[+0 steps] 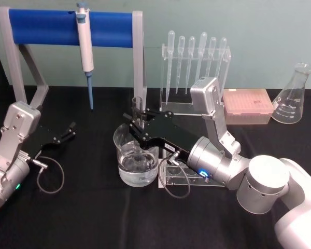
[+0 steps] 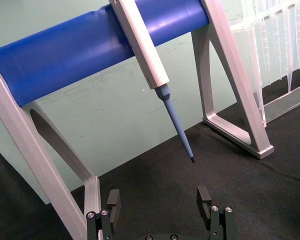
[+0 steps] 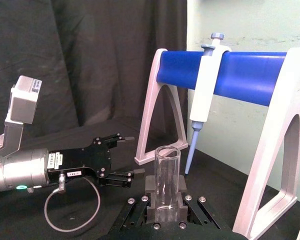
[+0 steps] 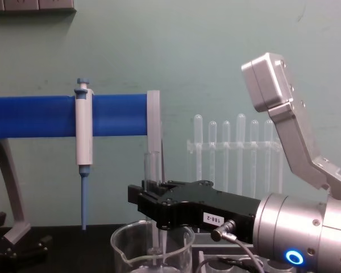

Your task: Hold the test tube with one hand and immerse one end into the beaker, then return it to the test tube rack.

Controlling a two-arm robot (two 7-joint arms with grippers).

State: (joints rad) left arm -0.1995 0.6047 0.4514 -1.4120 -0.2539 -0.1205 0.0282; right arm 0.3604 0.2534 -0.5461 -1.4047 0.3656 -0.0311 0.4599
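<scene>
Head view gives you the right gripper (image 1: 139, 126) reaching over the beaker (image 1: 119, 149), its black fingers clenched on the test tube (image 1: 137, 106), which stands upright above the beaker's mouth with its open rim uppermost. From the chest view you can follow the test tube (image 4: 152, 168) down through the right gripper (image 4: 149, 193) until its lower end sits inside the beaker (image 4: 125, 250); you cannot tell whether the tip reaches the clear liquid. Your right wrist view shows the test tube (image 3: 167, 170) pinched between the two pads of the right gripper (image 3: 166, 196). Just to the right of the beaker, under the right wrist, lies a low clear rack (image 1: 180, 180). Well to the left of the beaker your left gripper (image 1: 66, 133) rests low over the black tabletop (image 1: 93, 218) with its fingers spread apart and nothing between them; the left wrist view confirms the left gripper (image 2: 159, 200) gaping. Behind the beaker and to its left a blue-and-white pipettor (image 1: 85, 44) hangs from a blue-barred stand (image 1: 46, 22), and behind it to the right a clear pipette rack (image 1: 196, 67) holds bulb-topped pipettes. Farther right of the beaker sit a pink tip box (image 1: 247, 106) and a conical flask (image 1: 293, 98)
</scene>
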